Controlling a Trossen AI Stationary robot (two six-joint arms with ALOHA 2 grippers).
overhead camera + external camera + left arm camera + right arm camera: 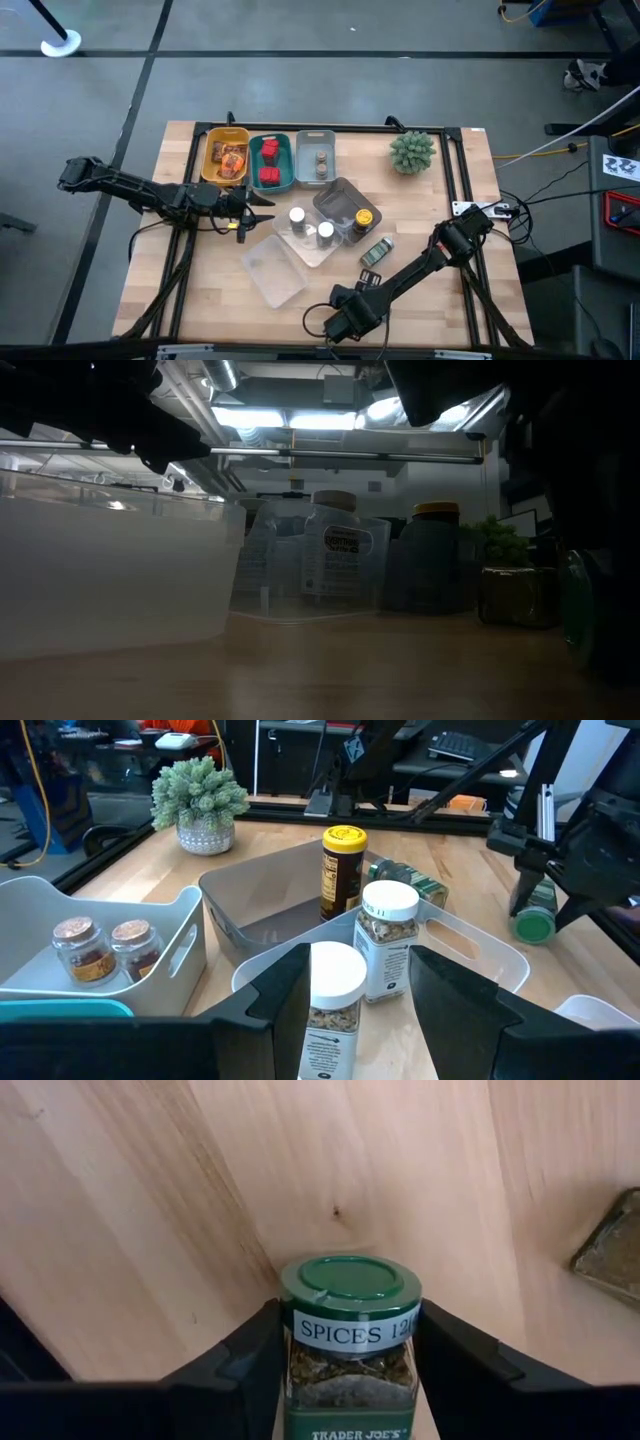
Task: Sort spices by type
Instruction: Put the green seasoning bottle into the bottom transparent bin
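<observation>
The right gripper (345,1355) has its two fingers part open around a green-capped spice jar (350,1330), not yet gripping it, over the bare wooden table (440,300) near the 6 o'clock edge. A second green-labelled jar (377,251) lies on the wood just beyond it, toward 1 o'clock. The left gripper (262,209) reaches in from 9 o'clock with its fingers part open and holding nothing, pointing at two white-capped bottles (311,223) standing in a clear tray (320,252). Touching that tray at 2 o'clock, a grey bin (335,197) holds the yellow-lidded jar (363,216). Along the 12 o'clock edge, a yellow bin (212,148) holds orange foil packets (232,158), a teal bin (283,160) red cubes (268,163), and another grey bin (303,155) tiny brown jars (321,163). An empty clear tray (272,270) lies at 7 o'clock of the bottles.
</observation>
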